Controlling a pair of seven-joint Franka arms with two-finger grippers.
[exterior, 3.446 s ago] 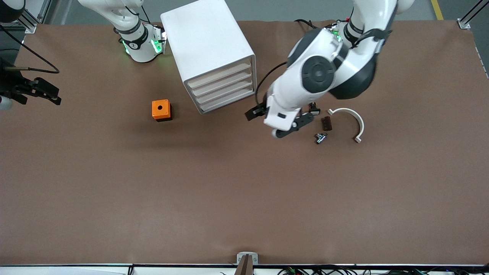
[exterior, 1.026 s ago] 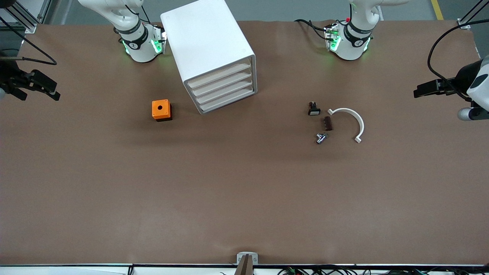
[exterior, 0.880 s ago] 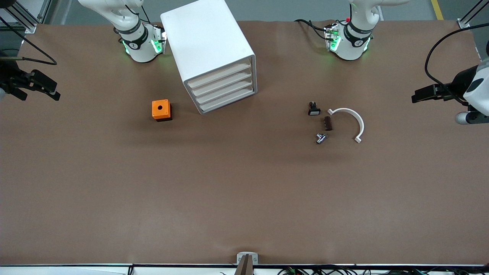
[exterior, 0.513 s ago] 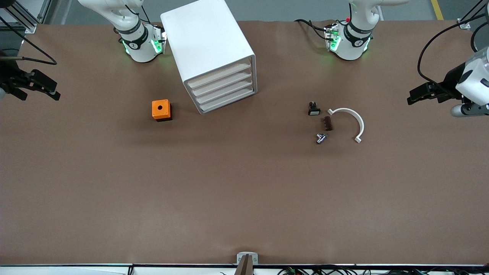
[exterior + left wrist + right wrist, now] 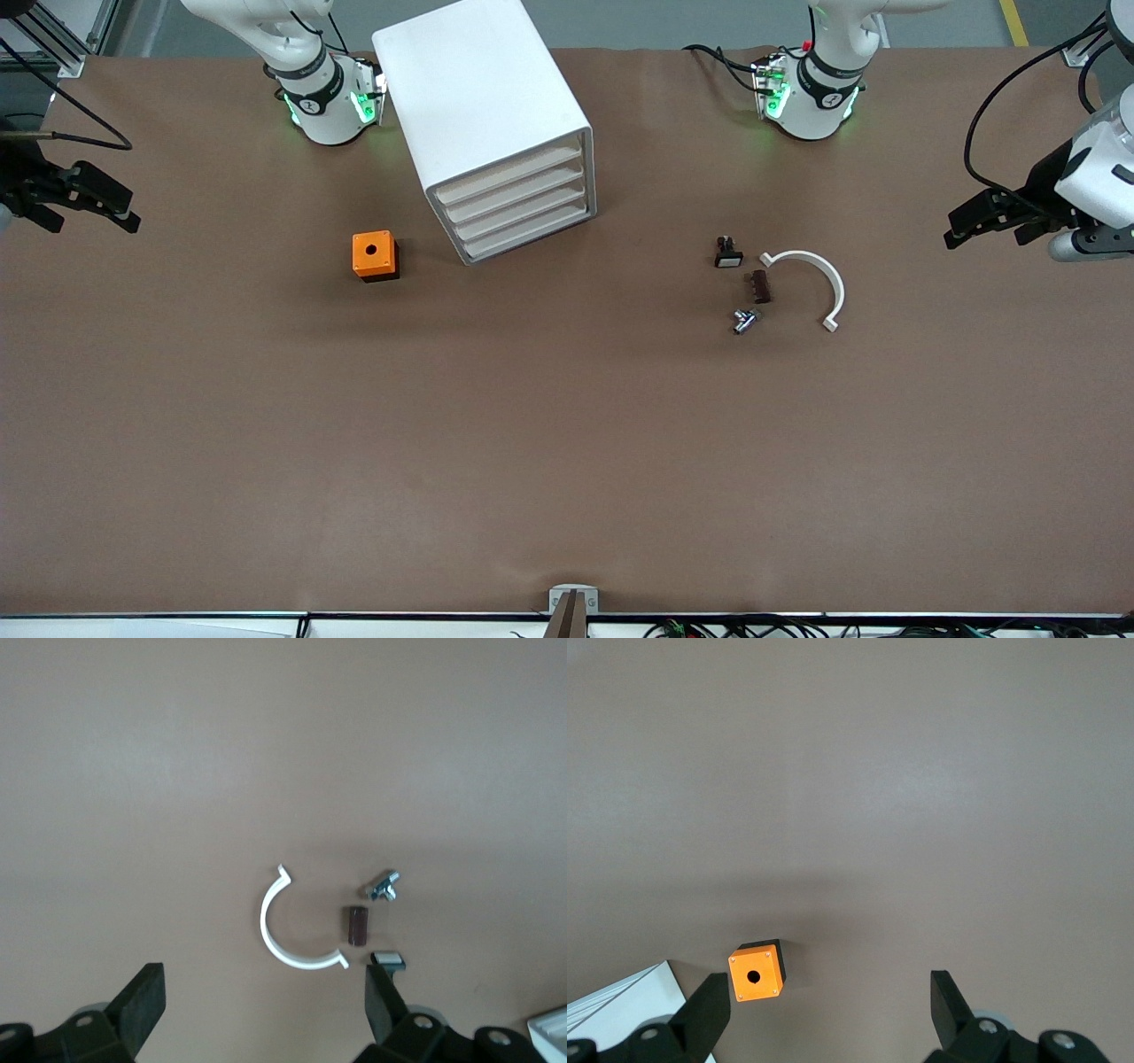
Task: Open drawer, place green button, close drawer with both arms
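Hovering over the left arm's end of the brown table (image 5: 567, 461), the left arm's black two-finger gripper (image 5: 983, 219) is spread wide and holds nothing; the right arm's black gripper (image 5: 84, 199) hangs just as wide and empty over the right arm's end. Neither is near any task thing.

On the white box cabinet (image 5: 478, 106) the lowest white tray drawer with its pale beige front strip (image 5: 529, 239) sits fully shut, like the three above it. The tiny button with a blue-and-black body (image 5: 743, 321) lies on the table toward the left arm's end, nearer the front camera than a small dark brown block (image 5: 758, 286) and a small black switch with a white face (image 5: 728, 255), beside a white curved plastic clip (image 5: 819, 282). An orange cube with a hole (image 5: 374, 255) sits toward the right arm's end.

Risks, as I judge them: the button is crowded by lookalike small parts, so a descent slightly off could grab the switch or block instead; the cabinet stands angled and looks light, so pulling the drawer without the other arm bracing it could drag the whole box
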